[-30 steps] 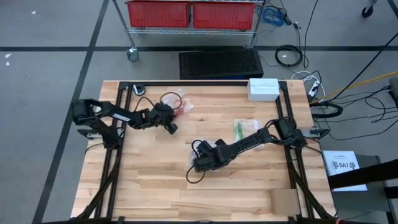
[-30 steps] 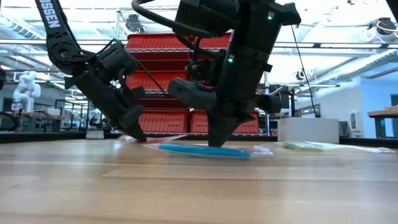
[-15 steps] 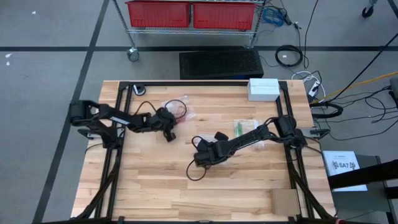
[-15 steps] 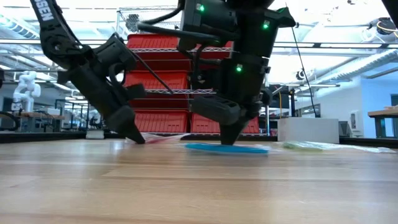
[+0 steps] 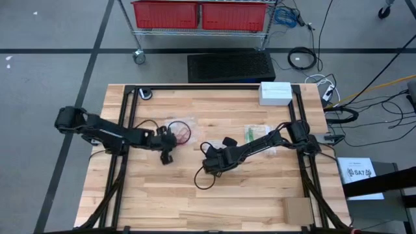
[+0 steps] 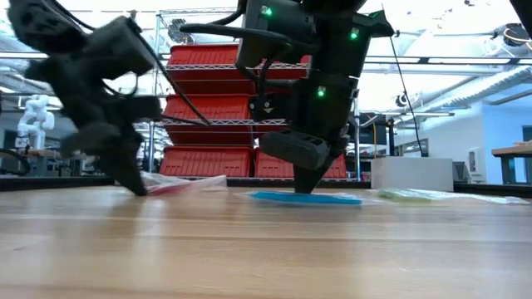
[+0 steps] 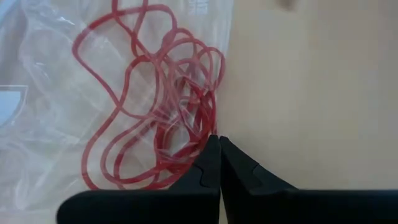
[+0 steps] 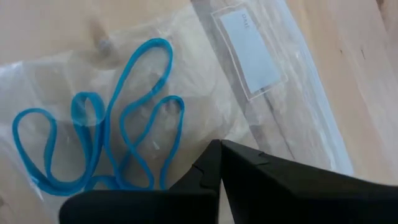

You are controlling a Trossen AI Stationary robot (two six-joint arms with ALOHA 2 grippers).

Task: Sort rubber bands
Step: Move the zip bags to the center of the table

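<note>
Your clenched left gripper [image 7: 219, 142] pins the red bands' bag [image 7: 74, 93]; the clenched right gripper [image 8: 221, 146] pins the blue bands' bag [image 8: 205, 112]: sorting looks nearly done.

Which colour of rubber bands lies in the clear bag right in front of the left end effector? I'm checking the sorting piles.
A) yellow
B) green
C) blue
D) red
D: the left wrist view shows the shut left end effector tipped against a tangle of red rubber bands inside a clear bag; the blue rubber bands lie by the right end effector.
</note>
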